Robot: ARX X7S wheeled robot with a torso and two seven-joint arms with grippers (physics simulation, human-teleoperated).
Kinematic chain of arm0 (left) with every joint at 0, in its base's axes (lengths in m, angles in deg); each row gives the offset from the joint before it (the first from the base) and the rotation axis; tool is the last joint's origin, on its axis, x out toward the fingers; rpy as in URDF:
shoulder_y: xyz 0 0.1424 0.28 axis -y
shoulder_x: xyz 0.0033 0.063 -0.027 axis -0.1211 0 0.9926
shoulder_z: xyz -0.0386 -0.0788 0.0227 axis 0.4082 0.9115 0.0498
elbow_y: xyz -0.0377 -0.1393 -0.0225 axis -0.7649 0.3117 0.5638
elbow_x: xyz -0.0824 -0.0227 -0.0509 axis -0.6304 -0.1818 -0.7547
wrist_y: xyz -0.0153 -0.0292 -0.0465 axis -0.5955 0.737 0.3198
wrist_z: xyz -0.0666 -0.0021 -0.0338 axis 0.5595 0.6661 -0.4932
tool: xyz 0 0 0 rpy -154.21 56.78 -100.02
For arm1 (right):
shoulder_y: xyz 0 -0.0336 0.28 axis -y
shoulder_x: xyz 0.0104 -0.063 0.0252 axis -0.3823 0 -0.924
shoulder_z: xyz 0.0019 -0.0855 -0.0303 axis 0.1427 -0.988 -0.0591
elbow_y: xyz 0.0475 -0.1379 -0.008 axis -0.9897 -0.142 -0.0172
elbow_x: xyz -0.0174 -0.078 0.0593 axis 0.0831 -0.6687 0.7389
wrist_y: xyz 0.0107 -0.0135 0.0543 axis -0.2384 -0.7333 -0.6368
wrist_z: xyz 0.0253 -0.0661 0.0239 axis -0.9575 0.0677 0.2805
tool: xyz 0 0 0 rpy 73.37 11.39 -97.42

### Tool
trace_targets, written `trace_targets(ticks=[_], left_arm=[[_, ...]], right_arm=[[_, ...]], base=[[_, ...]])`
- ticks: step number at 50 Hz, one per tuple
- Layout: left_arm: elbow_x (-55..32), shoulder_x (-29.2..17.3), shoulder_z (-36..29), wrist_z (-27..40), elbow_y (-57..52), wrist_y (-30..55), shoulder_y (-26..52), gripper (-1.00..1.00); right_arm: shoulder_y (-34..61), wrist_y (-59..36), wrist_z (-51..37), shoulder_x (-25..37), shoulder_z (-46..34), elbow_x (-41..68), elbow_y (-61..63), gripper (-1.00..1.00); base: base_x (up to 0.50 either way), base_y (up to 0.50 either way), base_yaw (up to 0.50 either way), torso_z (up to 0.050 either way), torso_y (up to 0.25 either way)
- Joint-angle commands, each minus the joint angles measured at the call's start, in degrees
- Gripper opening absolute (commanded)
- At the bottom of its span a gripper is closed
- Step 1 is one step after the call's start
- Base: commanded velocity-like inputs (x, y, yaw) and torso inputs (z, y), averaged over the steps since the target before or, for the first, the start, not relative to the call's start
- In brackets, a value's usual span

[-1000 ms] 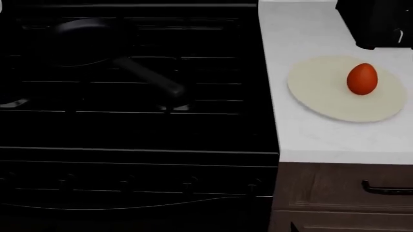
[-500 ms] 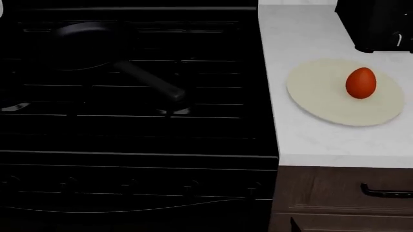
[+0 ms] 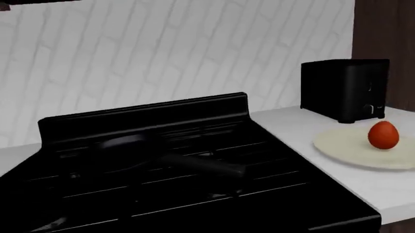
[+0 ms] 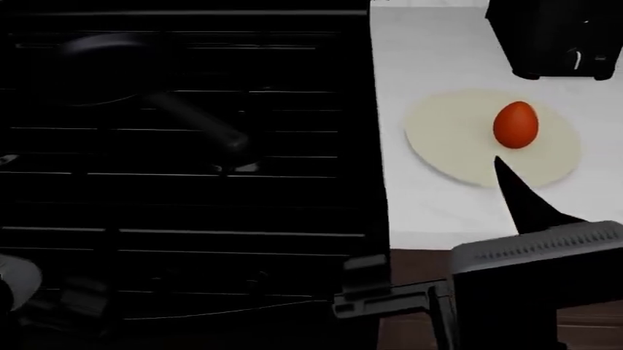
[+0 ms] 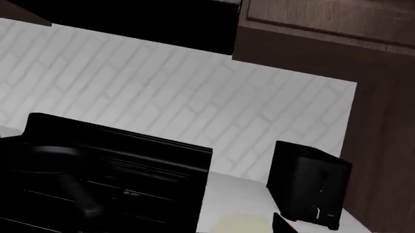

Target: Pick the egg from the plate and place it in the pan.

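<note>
**Egg upright on the plate, right arm at the counter's front edge**

The egg (image 4: 516,125) stands upright on the plate (image 4: 448,138), and the plate is the marker for everything here. The egg sits off-centre on the cream disc, toward the side nearest the toaster (image 4: 555,36). The left wrist view confirms it: egg (image 3: 383,135) resting on the plate (image 3: 343,145), nothing touching it.

The toaster stands on the white counter (image 4: 428,58) behind the plate, near it but apart. On the plate's other side lies the black stove (image 4: 195,197), its edge running just beside the plate. Well apart from the plate, at the stove's back corner, sits the pan (image 4: 98,65), hard to pick out against the dark grates, its long handle (image 4: 195,120) angling out toward the stove's middle.

Now the right gripper (image 4: 526,200): one dark pointed finger shows in the head view, its tip overlapping the plate's near rim, in front of the egg and apart from it. Behind it is the grey ribbed body of the arm, at the counter's front edge. Only that one finger is clear, so I cannot tell how the jaws stand. The right wrist view catches just a sliver of plate.

The left gripper is not visible; only a pale part of the left arm (image 4: 14,281) shows, far across the stove from the plate.
</note>
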Motion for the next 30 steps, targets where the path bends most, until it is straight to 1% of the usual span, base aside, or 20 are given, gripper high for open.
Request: trace_targets(ticks=[1, 10, 30], left_arm=[[-2.3, -0.2, 2.6, -0.3, -8.0, 8.1, 1.7, 1.0], [-3.7, -0.5, 2.9, 0.4, -9.0, 9.3, 1.6, 1.0], [-6.3, -1.8, 3.2, 1.9, -9.1, 8.9, 1.2, 1.0]], right_arm=[[1.7, -6.8, 2.1, -0.7, 5.1, 1.9, 7.9, 1.0], [1.3, -7.4, 1.7, -0.3, 5.6, 2.3, 8.7, 1.0], [1.6, -8.7, 0.5, -0.3, 5.7, 3.4, 9.7, 1.0]], base=[[0.0, -0.5, 0.0, 0.0, 0.0], [0.0, -0.5, 0.0, 0.0, 0.0], [0.0, -0.5, 0.0, 0.0, 0.0]])
